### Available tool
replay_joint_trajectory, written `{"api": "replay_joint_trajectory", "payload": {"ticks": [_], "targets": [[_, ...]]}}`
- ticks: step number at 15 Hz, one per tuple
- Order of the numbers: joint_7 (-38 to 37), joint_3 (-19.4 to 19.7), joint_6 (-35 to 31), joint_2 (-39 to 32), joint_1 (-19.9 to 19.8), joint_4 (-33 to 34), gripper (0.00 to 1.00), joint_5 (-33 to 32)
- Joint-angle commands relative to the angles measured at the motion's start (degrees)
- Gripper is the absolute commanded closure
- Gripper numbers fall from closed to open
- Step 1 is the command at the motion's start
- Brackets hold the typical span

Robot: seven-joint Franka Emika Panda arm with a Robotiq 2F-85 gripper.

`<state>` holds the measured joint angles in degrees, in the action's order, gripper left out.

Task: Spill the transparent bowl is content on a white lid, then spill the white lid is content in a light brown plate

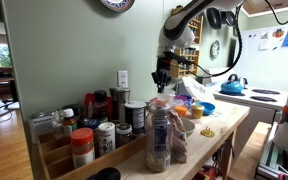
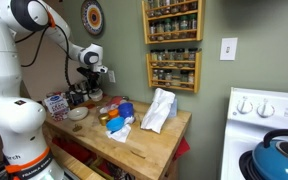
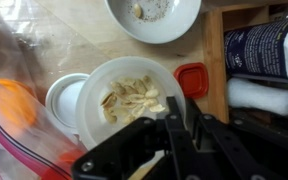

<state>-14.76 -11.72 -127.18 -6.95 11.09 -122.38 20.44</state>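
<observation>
In the wrist view the transparent bowl (image 3: 129,98) holds pale nut pieces and fills the middle. My gripper (image 3: 174,115) is shut on its right rim. A round white lid (image 3: 62,100) lies just left of the bowl, partly under it. A pale bowl (image 3: 154,15) with some crumbs stands farther up on the wooden counter. I cannot pick out a light brown plate. In both exterior views the gripper (image 1: 161,78) (image 2: 92,92) hangs low over the counter's cluttered end.
A small red lid (image 3: 192,78) and a dark jar (image 3: 264,48) sit right of the bowl, and a plastic bag with something orange (image 3: 9,105) left. Spice racks (image 2: 172,40) hang on the wall. A white bag (image 2: 159,110), several jars (image 1: 104,130) and a stove with a blue kettle (image 2: 279,155) are nearby.
</observation>
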Motion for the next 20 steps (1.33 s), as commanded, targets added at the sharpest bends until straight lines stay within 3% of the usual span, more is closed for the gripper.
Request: {"api": "replay_joint_trajectory", "payload": {"ticks": [1,7,14,15,16,20], "targets": [[10.99,-0.22,-4.79,-1.65,-0.86,-0.54,0.97,4.00],[36.72,-2.11,-13.25,-5.37,-4.33,-1.11,0.97,18.34],[66.06,-2.62,-9.70,-6.43,-7.88,-2.18,0.97,37.91],[67.35,-1.97,-9.32,-6.66,-7.57,-2.42,0.97,38.47],[62.88,-1.01,-10.58,-6.71,-6.00,-1.31,0.88,35.76],[65.55,-0.84,-10.15,-6.95,-6.30,-1.68,0.88,36.99]]}}
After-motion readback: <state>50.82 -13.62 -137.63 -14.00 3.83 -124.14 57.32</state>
